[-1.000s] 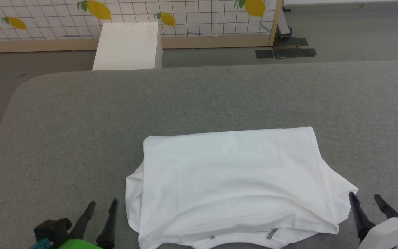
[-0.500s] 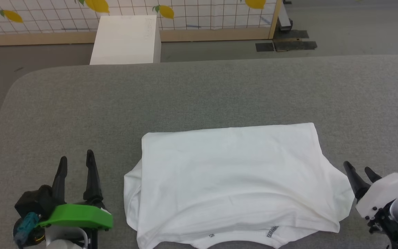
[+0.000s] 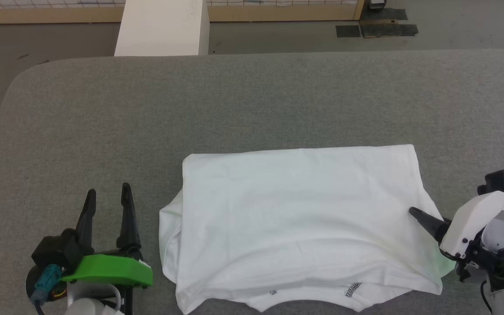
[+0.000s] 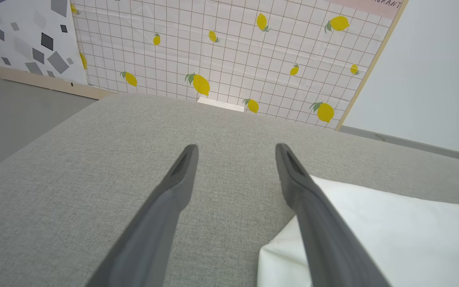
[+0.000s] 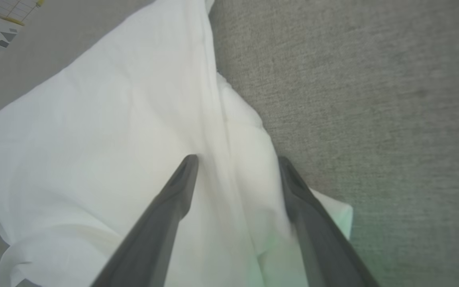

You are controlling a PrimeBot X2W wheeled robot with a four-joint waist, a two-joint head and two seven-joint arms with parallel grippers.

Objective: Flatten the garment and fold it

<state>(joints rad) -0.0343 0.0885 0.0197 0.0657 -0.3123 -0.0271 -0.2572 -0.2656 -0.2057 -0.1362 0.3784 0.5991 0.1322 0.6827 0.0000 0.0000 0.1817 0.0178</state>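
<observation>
We see the shirt (image 3: 295,218) lying at 6 o'clock on the grey pad (image 3: 252,100), already folded into a wide block. It is not neat. A soft bulge sticks out at its 9 o'clock side, a loose corner pokes out at 4 o'clock, and a bit of dark stitching peeks out at its 6 o'clock edge. A white box (image 3: 162,26) stands past the pad at 11 o'clock, well apart from the shirt.

Our left gripper (image 3: 108,189) sits at 8 o'clock on the pad, just beside the shirt. Its fingers are spread wide and hold nothing.

Our right gripper (image 5: 237,158) is at 4 o'clock, right over the shirt's side edge. Its fingers are spread wide too, with nothing between them yet. We cannot tell if the tips touch the cloth.

We think the next job is to tidy or fold that side. Here is what could go wrong:

- The cloth is thin and lies in layers. If our right gripper pinches just the top layer, the fold could open up.
- If the tips push down and slide, they could drag the cloth into a lump.
- If just one side gets pulled, the block could turn crooked.
</observation>
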